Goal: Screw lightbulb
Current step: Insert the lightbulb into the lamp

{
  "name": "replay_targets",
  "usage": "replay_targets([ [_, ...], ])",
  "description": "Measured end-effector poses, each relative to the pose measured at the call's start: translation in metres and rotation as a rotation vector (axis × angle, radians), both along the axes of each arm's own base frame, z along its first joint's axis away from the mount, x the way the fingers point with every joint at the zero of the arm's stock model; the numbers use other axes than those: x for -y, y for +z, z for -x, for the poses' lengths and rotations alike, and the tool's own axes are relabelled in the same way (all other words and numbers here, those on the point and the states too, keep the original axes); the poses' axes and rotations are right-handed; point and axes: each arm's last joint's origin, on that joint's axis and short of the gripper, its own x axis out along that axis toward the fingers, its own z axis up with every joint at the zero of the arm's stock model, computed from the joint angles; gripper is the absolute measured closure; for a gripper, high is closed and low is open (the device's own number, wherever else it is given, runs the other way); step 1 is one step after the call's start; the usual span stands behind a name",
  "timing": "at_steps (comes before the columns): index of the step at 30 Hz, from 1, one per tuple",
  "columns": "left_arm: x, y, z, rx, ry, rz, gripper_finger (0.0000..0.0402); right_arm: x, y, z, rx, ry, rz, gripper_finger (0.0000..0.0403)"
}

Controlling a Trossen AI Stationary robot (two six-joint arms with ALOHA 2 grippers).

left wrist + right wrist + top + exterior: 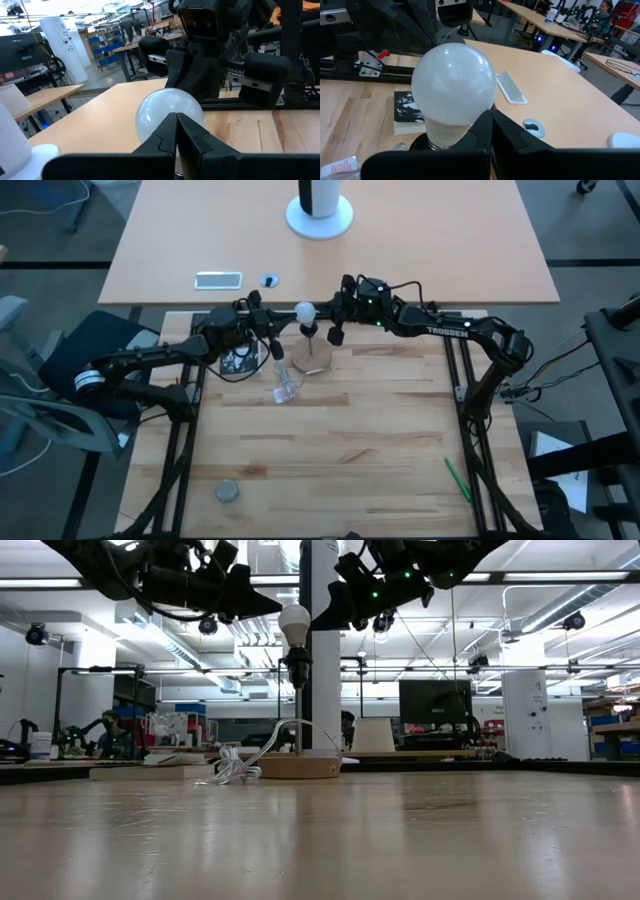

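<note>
Where the lightbulb (305, 311) stands upright in the dark socket (297, 667) of a small lamp on a round wooden base (297, 767), it is flanked by both arms at the far middle of the table (380, 450). The left gripper (268, 323) is placed just beside the globe on one side, the right gripper (333, 315) just beside it on the other. In each wrist view the arm's own fingers are seen pressed together in front of the globe, with nothing pinched between them.

It is judged that the bulb is seated but that its tightness is unconfirmed. For the turning step to be done well, one gripper should be spread and closed squarely on the widest part of the globe, with light pressure, and rotated about the socket's upright axis; the lamp base should be steadied by the other arm, since the stem is thin and the base could twist or tip.

The screw thread is partly hidden inside the socket, so depth of engagement cannot be verified. The white cord (232, 771) is tangled beside the base and its run cannot be traced. Contact between either gripper and the glass cannot be established.
</note>
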Motion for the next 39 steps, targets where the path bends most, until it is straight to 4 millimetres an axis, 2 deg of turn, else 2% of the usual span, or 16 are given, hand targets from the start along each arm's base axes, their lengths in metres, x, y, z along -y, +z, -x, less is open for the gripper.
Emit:
replay_targets([
  [12,0.0003,0.0055,-0.0012,0.011,-0.033,-0.022,0.0402,-0.0009,-0.0029,0.0003,-0.013,0.016,-0.004,0.0403],
  [39,0.0005,0.0042,-0.0014,0.005,-0.044,-0.006,0.0402,0.0003,0.0007,0.0000,-0.002,0.009,0.046,0.0403],
])
